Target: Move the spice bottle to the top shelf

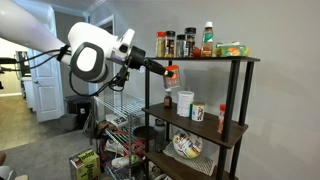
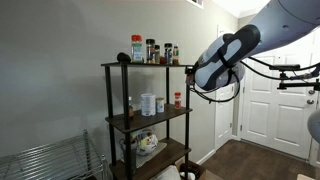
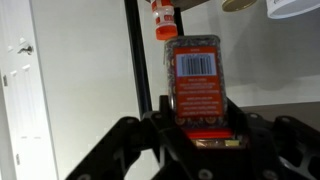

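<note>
Pincer (image 3: 197,118) is clamped on the upper end of the spice bottle (image 3: 197,80), one jaw on each side, with the barcode label facing the wrist camera. The grip looks square.

In an exterior view the spice bottle (image 1: 170,73) hangs in the air just beside the unit's corner post, under the level of the top shelf (image 1: 245,59) and above the middle board with the white cup (image 1: 186,101).

The job now is height. I'd say raise it straight up until the base is clear of the board's edge, and only then carry it inward. Going in from here risks clipping the post or the underside of the board.

The top shelf is crowded, with a row of spice jars (image 1: 168,44) and a green bottle (image 1: 208,40) already up there. Pick a gap, come in slowly and level, set the base flat on the board, and only then let go
</note>
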You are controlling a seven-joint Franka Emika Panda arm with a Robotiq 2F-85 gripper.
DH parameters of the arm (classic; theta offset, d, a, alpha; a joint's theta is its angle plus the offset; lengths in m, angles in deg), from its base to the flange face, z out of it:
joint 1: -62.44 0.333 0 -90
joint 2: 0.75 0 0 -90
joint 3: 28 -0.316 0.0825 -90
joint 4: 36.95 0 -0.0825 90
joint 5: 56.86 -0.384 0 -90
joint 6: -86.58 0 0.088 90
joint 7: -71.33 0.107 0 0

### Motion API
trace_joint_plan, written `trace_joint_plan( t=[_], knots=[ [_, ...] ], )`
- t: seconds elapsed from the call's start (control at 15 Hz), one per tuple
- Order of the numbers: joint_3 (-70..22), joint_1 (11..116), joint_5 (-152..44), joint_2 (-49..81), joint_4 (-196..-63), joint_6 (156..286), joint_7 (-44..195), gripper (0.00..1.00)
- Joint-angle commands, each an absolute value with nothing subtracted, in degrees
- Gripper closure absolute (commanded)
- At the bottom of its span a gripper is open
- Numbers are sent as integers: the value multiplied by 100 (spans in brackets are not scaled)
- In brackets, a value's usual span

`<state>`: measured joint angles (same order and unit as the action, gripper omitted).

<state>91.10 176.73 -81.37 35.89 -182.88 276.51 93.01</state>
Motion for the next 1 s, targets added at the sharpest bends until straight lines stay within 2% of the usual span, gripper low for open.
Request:
trace_joint_plan(
  t=[0.0, 0.47, 0.93],
  knots=[
    [9349, 17925, -8230, 3751, -18406, 27634, 9115, 73],
    [10047, 18275, -8277, 4286, -18484, 27309, 9155, 73],
    [9976, 17481, -8208, 4382, -17454, 26626, 9264, 73]
  ],
)
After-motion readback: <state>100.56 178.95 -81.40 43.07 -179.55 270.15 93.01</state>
